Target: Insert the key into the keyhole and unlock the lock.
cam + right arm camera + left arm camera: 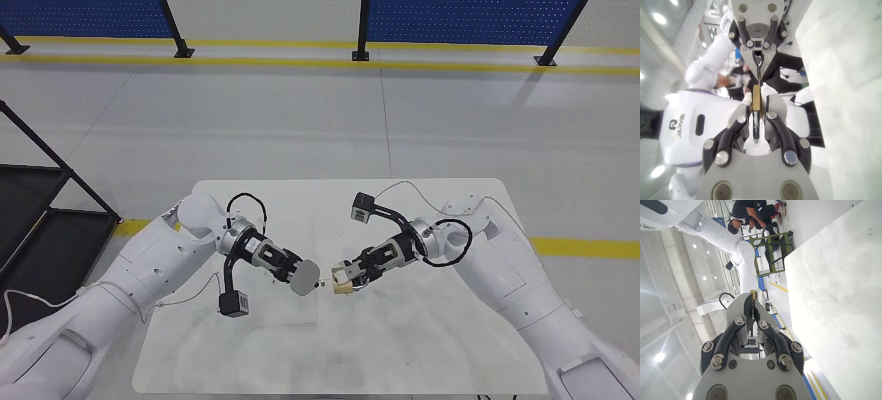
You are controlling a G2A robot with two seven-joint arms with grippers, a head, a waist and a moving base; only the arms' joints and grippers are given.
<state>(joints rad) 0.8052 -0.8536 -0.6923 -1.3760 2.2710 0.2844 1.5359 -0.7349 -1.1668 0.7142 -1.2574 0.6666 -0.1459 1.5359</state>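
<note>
At mid-frame in the top view, your left gripper [312, 279] pinches the key [758, 74]; your right gripper [340, 281] clamps the lock [756, 98].

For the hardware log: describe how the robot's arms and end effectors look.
The left arm and right arm have smooth white rounded shells, black wrist sections and looped black cables. The left end effector and right end effector each have a grey metal base plate, black linkage bars with silver bolts and pale fingers.

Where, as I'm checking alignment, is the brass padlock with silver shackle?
In the top view the brass padlock is clamped in the right gripper over the white table, facing the left gripper, whose dark key reaches it.
</note>
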